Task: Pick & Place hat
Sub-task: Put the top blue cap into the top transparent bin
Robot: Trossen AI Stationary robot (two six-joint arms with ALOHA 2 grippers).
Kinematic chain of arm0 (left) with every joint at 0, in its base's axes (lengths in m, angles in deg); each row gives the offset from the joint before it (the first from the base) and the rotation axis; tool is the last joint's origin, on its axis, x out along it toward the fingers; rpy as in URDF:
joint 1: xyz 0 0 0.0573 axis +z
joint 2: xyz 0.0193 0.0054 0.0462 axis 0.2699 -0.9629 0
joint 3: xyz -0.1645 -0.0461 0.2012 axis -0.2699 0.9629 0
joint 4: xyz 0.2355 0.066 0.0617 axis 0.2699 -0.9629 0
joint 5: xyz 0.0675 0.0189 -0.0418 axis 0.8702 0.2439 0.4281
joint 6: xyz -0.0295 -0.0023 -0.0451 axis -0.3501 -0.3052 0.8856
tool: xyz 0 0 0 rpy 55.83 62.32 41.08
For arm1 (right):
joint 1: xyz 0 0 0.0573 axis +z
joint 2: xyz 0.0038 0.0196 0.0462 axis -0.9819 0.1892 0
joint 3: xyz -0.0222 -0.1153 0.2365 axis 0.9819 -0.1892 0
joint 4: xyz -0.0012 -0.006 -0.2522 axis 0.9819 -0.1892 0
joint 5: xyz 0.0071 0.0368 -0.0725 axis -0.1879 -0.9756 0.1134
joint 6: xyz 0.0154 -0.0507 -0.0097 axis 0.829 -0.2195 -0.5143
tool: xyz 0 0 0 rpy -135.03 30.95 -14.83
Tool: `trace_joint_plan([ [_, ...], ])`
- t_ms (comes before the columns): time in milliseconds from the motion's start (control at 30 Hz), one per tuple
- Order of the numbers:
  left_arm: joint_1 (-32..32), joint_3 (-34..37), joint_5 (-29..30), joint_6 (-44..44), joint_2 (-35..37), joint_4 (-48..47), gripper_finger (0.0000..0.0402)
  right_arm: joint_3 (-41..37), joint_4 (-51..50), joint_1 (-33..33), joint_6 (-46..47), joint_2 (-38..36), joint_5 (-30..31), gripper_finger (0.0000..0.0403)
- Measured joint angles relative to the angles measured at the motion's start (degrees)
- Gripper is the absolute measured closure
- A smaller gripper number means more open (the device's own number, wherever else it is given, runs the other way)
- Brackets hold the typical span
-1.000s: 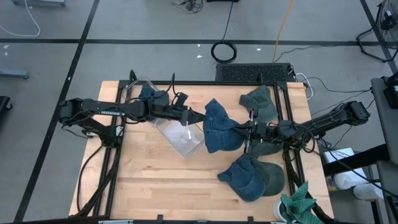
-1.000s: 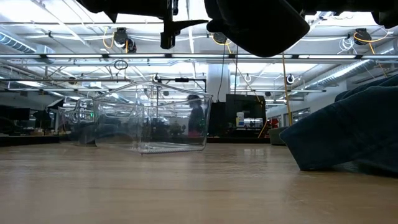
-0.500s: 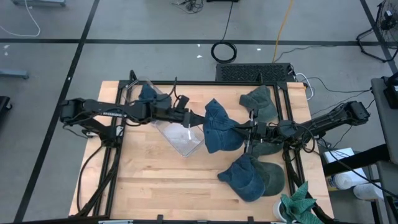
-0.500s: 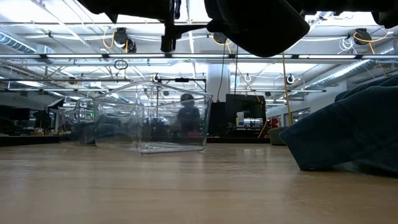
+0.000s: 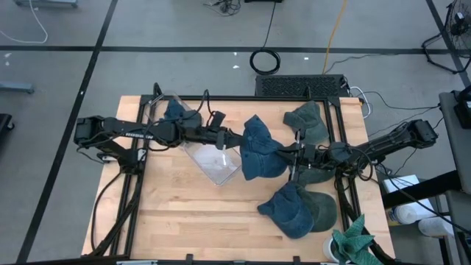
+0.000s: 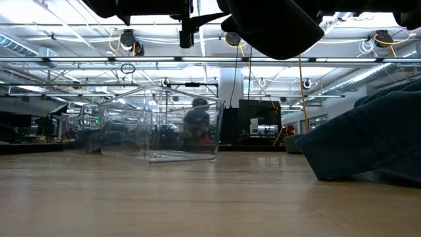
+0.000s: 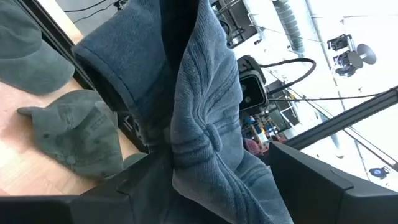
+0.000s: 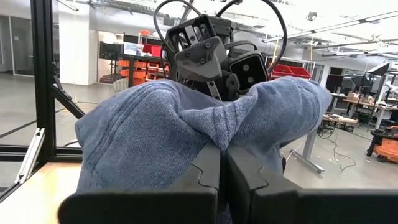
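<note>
A blue hat [image 5: 257,151] hangs in the air between my two grippers, above the table's middle; it shows dark at the top of the low view [image 6: 276,23]. My right gripper [image 5: 293,156] is shut on its right side. My left gripper [image 5: 237,140] is open at the hat's left side, and its fingers [image 7: 311,180] stand on either side of a bunched fold [image 7: 205,155]. A clear plastic container [image 5: 213,158] stands on the table just left of and below the hat. My right gripper pinches a bunched fold of the hat's cloth [image 8: 217,140] between its two shut fingers, coming level from the table's right side. The hat is lifted clear of the table and bulges out to both sides of the fingers. My left gripper's fingers flank the hat's fold; I cannot tell whether they touch it.
A second clear container with a blue hat [image 5: 176,112] stands at the far left. Green hats lie at the far right [image 5: 309,121] and near right [image 5: 324,210], beside another blue hat [image 5: 291,210]. A green plant in a white pot stands at the near right corner.
My left gripper has gone toward the table's right edge, closer onto the held blue hat. My right gripper and the hat have kept still.
</note>
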Motion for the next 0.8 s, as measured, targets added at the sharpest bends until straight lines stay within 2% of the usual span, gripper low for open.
trace_joint_plan([
  [367,-0.2,0.0,-1.6,1.2,0.0,3.9,0.0133,0.0,0.0,0.0,0.0,0.0,0.0,0.0403],
  [800,-0.3,0.0,-1.0,-0.5,0.0,1.9,0.0135,0.0,0.0,0.0,0.0,0.0,0.1,0.0403],
])
